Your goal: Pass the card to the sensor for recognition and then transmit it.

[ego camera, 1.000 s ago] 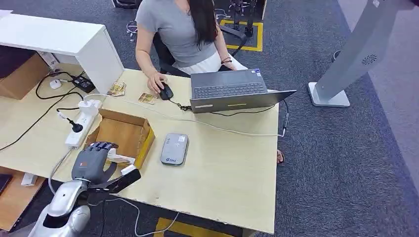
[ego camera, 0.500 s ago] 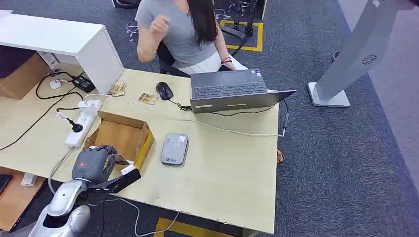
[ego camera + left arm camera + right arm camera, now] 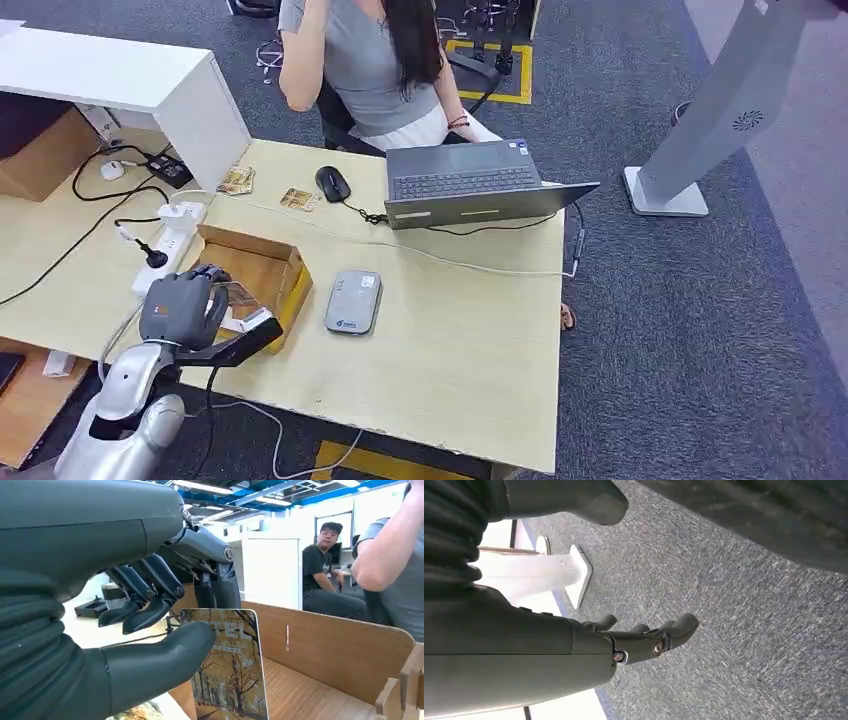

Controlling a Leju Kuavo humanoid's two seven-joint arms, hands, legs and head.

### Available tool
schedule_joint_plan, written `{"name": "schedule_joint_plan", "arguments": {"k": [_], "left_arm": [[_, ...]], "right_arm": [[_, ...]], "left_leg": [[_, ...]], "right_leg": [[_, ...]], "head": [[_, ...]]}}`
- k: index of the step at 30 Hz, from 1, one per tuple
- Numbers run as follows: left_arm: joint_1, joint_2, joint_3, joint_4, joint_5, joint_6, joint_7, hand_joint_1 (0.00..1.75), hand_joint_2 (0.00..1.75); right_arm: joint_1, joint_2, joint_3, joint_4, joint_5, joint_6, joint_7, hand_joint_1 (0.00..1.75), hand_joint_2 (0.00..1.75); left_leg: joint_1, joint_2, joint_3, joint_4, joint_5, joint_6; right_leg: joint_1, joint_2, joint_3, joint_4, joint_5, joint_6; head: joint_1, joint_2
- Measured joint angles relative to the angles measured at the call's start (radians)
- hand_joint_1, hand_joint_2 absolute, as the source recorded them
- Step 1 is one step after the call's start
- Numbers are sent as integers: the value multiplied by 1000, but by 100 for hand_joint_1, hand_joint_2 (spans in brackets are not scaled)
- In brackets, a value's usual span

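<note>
Left hand pinches autumn-tree picture card above open cardboard box; we judge pickup done, grey sensor pad at 3 o'clock pending.

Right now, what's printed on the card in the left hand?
Autumn trees in yellow-brown tones on the card; clearest in the left wrist view.

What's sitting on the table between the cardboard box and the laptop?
In the head view, the grey sensor lies beside the cardboard box, and a white cable runs across the table between it and the laptop.
</note>
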Motion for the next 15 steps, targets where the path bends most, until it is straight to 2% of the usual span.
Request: {"name": "schedule_joint_plan", "arguments": {"k": [3, 7, 15], "left_arm": [[-8, 3, 0, 0, -2, 6, -2, 175, 175], [-66, 31, 0, -5, 4, -2, -10, 175, 175], [-301, 105, -8, -13, 52, -87, 6, 175, 175]], "right_arm": [[0, 0, 0, 0, 3, 0, -3, 0, 175], [0, 0, 0, 0, 11, -6, -8, 0, 175], [-4, 0, 0, 0, 27, -6, -18, 0, 175]], "left_leg": [[0, 0, 0, 0, 0, 0], [0, 0, 0, 0, 0, 0], [1, -1, -1, 0, 3, -1]], "right_leg": [[0, 0, 0, 0, 0, 0], [0, 0, -1, 0, 0, 0], [1, -1, -1, 0, 3, -2]], "head": [[0, 0], [0, 0], [0, 0]]}}
